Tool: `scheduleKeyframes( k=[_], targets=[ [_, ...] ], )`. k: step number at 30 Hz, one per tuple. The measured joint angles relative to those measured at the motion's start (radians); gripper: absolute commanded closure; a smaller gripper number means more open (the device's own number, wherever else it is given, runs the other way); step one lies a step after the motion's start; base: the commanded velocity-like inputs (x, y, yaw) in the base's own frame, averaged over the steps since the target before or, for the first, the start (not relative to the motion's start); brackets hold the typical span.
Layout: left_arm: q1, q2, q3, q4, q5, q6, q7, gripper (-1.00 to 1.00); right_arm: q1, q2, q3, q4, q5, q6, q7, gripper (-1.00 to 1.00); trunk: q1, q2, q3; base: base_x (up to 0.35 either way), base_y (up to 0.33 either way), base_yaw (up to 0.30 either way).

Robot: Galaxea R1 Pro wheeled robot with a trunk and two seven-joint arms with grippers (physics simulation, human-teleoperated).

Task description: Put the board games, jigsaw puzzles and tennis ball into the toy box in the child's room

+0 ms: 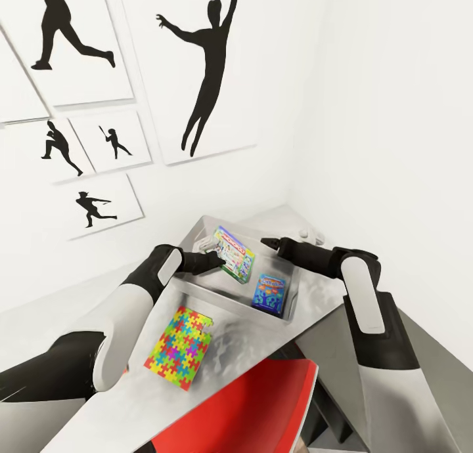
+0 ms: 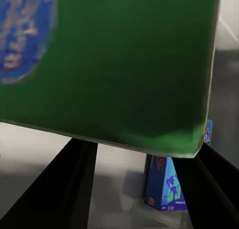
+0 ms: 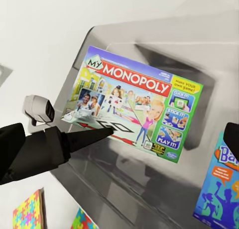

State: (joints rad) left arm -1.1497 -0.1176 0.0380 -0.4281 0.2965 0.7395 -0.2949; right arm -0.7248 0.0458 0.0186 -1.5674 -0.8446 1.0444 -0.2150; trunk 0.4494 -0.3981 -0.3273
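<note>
Now the left gripper (image 1: 211, 259) is clamped on the Monopoly board game (image 1: 234, 253) and holds it tilted over the toy box (image 1: 297, 294), above the far end. A blue board game (image 1: 270, 293) already lies inside. The right gripper (image 1: 269, 243) hovers near, with nothing in it — whether its jaws are apart I cannot tell. Two jigsaw puzzles wait on the table (image 1: 131, 400). The risk, I think: released at this tilt, the box may catch on the rim and lean there.
</note>
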Motion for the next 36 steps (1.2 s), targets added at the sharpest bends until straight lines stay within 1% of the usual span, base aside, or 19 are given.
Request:
scheduleKeyframes(
  k=[1,4,5,10,14,16,20,22,24,27,29,30,33,34,35,36],
  targets=[
    [0.000,0.000,0.000,0.000,0.000,0.000,0.000,-1.00,0.001,0.000,0.000,0.000,0.000,0.000,0.000,-1.00,0.000,0.000,0.000,0.000,0.000,0.000],
    [0.000,0.000,0.000,0.000,0.000,0.000,-0.001,-1.00,0.003,0.000,-0.001,-0.001,0.000,0.000,0.000,-1.00,0.000,0.000,0.000,0.000,0.000,0.000],
    [0.000,0.000,-0.001,0.000,-0.004,-0.001,0.000,-1.00,0.003,0.000,-0.001,-0.001,0.000,0.000,0.000,-1.00,0.000,0.000,0.000,0.000,0.000,0.000],
    [0.000,0.002,-0.003,-0.001,0.000,0.000,-0.001,-1.00,0.003,0.000,-0.002,-0.001,0.000,0.000,0.000,-1.00,0.000,0.000,0.000,0.000,0.000,0.000],
    [-0.001,0.009,-0.003,-0.005,0.000,0.002,-0.001,-1.00,0.003,0.000,-0.002,-0.001,0.000,0.000,0.000,-1.00,0.000,0.000,0.000,0.000,0.000,0.000],
    [-0.001,0.010,-0.003,-0.016,-0.001,0.005,-0.001,-1.00,0.003,0.000,-0.002,-0.001,0.000,0.000,0.000,-1.00,0.000,0.000,0.000,0.000,0.000,0.000],
    [-0.001,0.016,-0.003,-0.070,0.001,0.025,-0.008,-1.00,0.004,0.000,-0.002,-0.001,0.000,0.000,0.000,-1.00,0.000,0.000,0.000,0.000,0.000,0.000],
    [-0.001,0.028,-0.001,-0.111,0.006,0.075,-0.012,-1.00,0.004,-0.001,-0.002,-0.001,0.000,0.000,0.000,-1.00,0.000,0.000,0.000,0.000,0.000,0.000],
    [-0.001,0.033,0.002,-0.137,0.009,0.113,-0.013,-1.00,0.005,-0.003,-0.002,-0.001,0.000,0.000,0.000,-1.00,0.000,0.000,0.000,0.000,0.000,0.000],
    [-0.001,0.046,0.006,-0.204,0.015,0.198,-0.017,-1.00,0.005,-0.005,-0.002,-0.001,0.000,0.000,0.001,-1.00,0.000,0.000,0.000,0.000,0.000,0.000],
    [-0.001,0.053,0.007,-0.235,0.017,0.234,-0.022,-1.00,0.005,-0.005,-0.002,-0.001,0.000,0.000,0.001,-1.00,0.000,0.000,0.000,0.000,0.000,0.000],
    [-0.001,0.061,0.008,-0.262,0.019,0.260,-0.035,-1.00,0.004,-0.006,-0.002,-0.002,0.000,0.000,0.002,-1.00,0.000,0.000,0.000,0.000,0.000,0.000],
    [-0.001,0.080,0.012,-0.293,0.024,0.284,-0.071,-1.00,0.005,-0.009,-0.004,-0.003,0.000,0.000,0.006,-1.00,0.000,0.000,0.000,0.000,0.000,0.000],
    [-0.001,0.098,0.017,-0.304,0.032,0.293,-0.105,-1.00,0.005,-0.014,-0.008,-0.004,0.000,0.000,0.011,-1.00,0.000,0.000,0.000,0.000,0.000,0.000],
    [-0.001,0.109,0.020,-0.310,0.037,0.297,-0.128,-1.00,0.005,-0.016,-0.011,-0.004,0.000,0.000,0.016,-1.00,0.000,0.000,0.000,0.000,0.000,0.000],
    [-0.001,0.135,0.025,-0.318,0.053,0.303,-0.176,-1.00,0.005,-0.020,-0.018,-0.005,0.000,0.000,0.026,-1.00,0.000,0.000,0.000,0.000,0.000,0.000]
  ],
)
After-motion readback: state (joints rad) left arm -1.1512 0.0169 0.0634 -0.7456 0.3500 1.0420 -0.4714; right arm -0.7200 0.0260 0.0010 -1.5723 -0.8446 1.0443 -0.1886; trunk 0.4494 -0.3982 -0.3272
